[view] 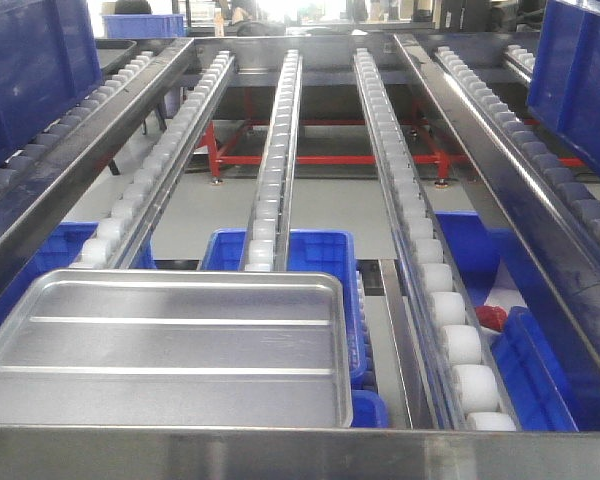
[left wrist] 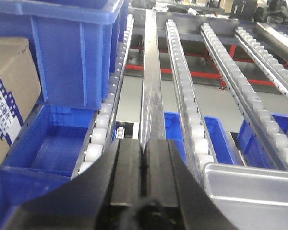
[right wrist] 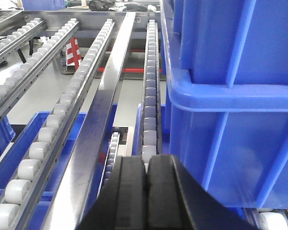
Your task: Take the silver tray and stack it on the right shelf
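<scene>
Bright light is flooding in from the far end, washing out the background. Glare is streaking the shiny ridged rectangular metal tray (view: 170,345), and the nearby blue plastic crate (right wrist: 230,72) is looking soft.

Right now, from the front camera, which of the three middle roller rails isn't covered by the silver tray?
The rightmost rail: its white rollers show down to the front bar. The other two vanish under the silver tray.

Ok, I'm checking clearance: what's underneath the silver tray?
Two roller rails run under the far edge of the silver tray, and blue bins show lower down beyond that edge. Whatever lies directly beneath it is covered.
</scene>
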Motion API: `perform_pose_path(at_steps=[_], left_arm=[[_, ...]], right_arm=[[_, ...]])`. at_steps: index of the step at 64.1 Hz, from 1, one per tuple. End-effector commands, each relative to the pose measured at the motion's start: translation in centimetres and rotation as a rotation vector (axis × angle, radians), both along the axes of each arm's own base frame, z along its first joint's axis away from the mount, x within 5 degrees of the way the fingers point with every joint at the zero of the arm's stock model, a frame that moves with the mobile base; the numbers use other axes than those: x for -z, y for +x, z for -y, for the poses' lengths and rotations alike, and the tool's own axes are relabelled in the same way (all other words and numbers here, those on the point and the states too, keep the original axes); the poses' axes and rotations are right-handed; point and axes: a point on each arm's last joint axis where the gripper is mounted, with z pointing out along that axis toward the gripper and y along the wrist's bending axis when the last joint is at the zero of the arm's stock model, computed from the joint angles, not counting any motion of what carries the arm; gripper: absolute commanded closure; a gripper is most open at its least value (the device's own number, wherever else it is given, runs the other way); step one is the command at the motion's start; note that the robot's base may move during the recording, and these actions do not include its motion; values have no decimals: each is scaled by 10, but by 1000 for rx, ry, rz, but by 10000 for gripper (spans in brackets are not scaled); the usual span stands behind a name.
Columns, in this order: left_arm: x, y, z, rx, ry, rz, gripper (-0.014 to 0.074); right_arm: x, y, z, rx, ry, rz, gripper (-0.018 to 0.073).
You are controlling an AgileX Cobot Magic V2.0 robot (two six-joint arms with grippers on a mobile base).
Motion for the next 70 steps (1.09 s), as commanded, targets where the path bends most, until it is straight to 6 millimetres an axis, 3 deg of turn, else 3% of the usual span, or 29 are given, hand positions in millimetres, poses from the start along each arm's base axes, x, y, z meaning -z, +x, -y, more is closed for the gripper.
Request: perform_pose_path(at_steps=[1, 16, 29, 35, 44, 51, 57, 62, 70], left_arm=[[-4, -1, 0, -3, -12, 94, 697], [-5, -1, -1, -4, -13, 110, 697], [-19, -3, -3, -16, -113, 235, 697], [-40, -7, -4, -17, -117, 318, 697], [-96, -19, -2, 7, -89, 349, 697], [-135, -19, 0, 41, -69, 253, 697], [-153, -8, 4, 75, -45, 64, 697], [-162, 7, 8, 99, -24, -56, 697], [-159, 40, 16, 126, -5, -201, 693]], right_arm=[[-15, -3, 0, 8, -13, 123, 503], [-16, -3, 0, 9, -13, 135, 503], [-23, -4, 1, 12, -15, 210, 503], [-38, -8, 1, 17, -4, 324, 503], [-82, -19, 1, 14, 14, 426, 503], [-116, -21, 0, 6, 15, 389, 503], [-134, -11, 0, 2, 17, 327, 503], [-135, 0, 0, -9, 20, 270, 501], [-128, 17, -5, -77, 28, 168, 495]])
